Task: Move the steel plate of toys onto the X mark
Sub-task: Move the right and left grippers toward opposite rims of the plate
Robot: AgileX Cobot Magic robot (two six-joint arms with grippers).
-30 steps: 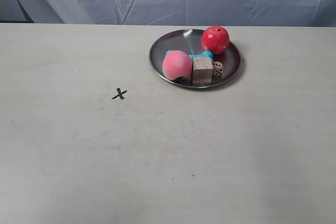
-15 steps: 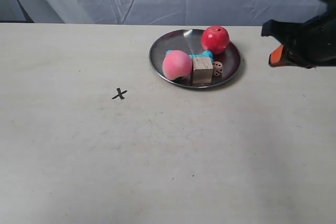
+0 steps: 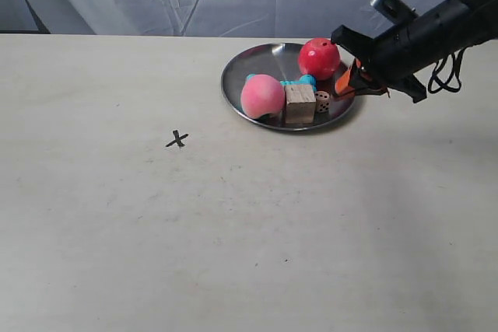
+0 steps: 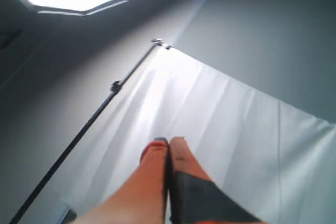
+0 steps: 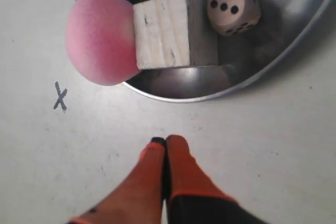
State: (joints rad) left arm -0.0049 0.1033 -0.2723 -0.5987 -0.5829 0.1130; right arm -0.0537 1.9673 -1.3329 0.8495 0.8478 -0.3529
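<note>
shiny round steel plate (image 3: pixel 259 60), fuzzy pink ball (image 3: pixel 262 96), grainy wooden cube (image 3: pixel 299 104), right gripper (image 5: pixel 165 142) low beside rim, left gripper (image 4: pixel 169 142) aimed upward, both jaws pinched together, empty

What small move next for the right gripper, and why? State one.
Probably open the right gripper and ease it forward onto the steel plate's near rim: its jaws are shut, just short of the rim, and the plate sits well away from the X mark.
</note>
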